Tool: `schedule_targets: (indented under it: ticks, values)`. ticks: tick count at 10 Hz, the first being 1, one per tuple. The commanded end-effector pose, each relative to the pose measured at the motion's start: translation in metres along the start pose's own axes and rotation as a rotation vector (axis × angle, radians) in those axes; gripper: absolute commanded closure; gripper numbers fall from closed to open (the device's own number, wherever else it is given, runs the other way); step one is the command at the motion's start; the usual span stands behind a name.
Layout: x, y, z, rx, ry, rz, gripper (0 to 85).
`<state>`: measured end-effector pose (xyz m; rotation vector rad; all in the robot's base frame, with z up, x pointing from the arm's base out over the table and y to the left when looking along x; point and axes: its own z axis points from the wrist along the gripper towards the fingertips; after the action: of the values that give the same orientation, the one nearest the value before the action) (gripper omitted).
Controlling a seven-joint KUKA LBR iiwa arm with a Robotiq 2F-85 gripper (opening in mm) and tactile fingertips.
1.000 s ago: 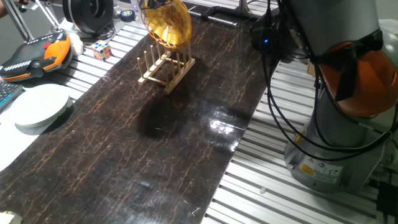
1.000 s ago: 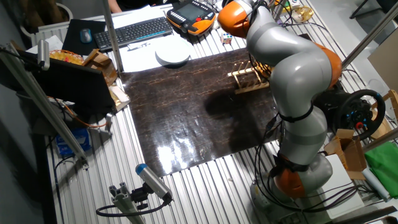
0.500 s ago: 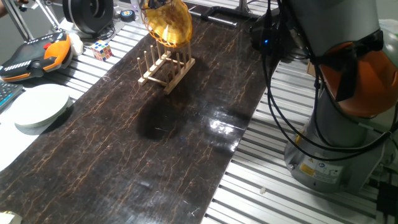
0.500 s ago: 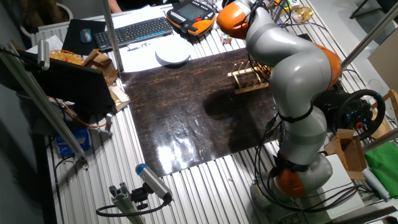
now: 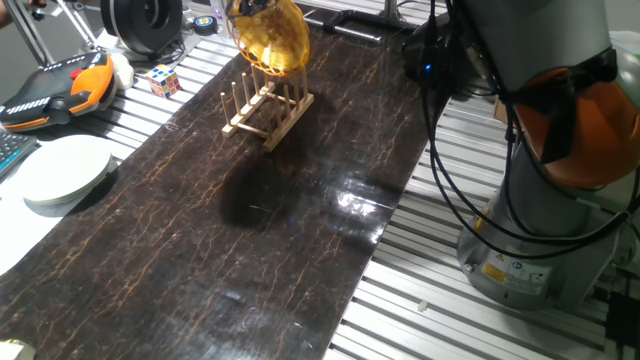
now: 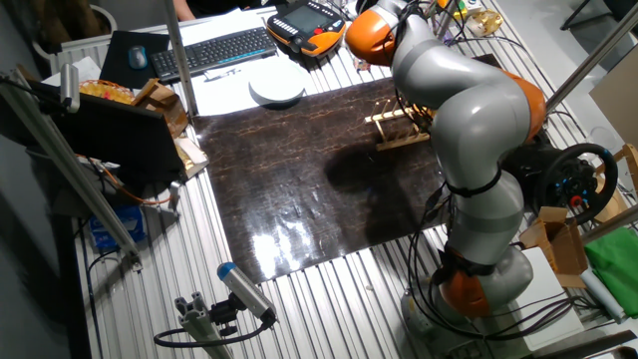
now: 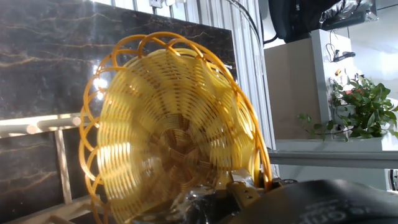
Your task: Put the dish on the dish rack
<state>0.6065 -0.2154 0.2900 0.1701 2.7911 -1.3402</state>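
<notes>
Holding the round yellow-orange woven wicker dish with the scalloped rim on edge, up in the air just over the far end of the small light-wood pegged dish rack, not yet lowered between the pegs. Keeping it close to upright, presumably so the rim can slip down into a gap between two rows of pegs rather than landing flat across them. Gripping it at the rim, judging from the hand view, where the basket fills the frame and part of the gripper is showing clamped at its lower edge; fingers mostly hidden behind the weave. Standing the rack on the dark marble-patterned mat, square to nothing in particular, pegs up. Leaving the plain white round plate well apart, off the mat's edge. Blocking most of the rack in the other fixed view with the grey and orange arm.
</notes>
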Motion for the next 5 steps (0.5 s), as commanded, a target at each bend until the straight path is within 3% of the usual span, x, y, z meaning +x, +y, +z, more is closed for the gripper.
schedule_targets:
  ticks: [1, 5]
  values:
    - [0.001, 0.002, 0.000, -0.002, 0.000, 0.002, 83.0]
    - [0.008, 0.015, 0.004, 0.011, -0.022, 0.028, 83.0]
